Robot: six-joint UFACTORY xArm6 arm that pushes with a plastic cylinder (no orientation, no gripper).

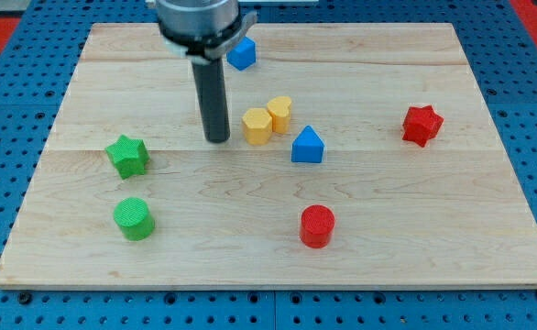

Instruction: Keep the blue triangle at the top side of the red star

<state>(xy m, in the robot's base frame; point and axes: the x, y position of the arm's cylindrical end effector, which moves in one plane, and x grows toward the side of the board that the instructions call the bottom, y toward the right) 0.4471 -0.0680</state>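
Observation:
The blue triangle [307,146] lies near the middle of the wooden board [415,211]. The red star [421,125] lies to its right, far toward the view's right and slightly higher up. My tip [217,139] rests on the board left of the yellow hexagon block [257,126], about a hundred pixels left of the blue triangle and touching no block.
A second yellow block [279,112] touches the hexagon's upper right. A blue cube [241,54] sits at the view's top beside the arm. A green star [127,155] and green cylinder [134,219] lie at left. A red cylinder [317,226] lies at the bottom centre.

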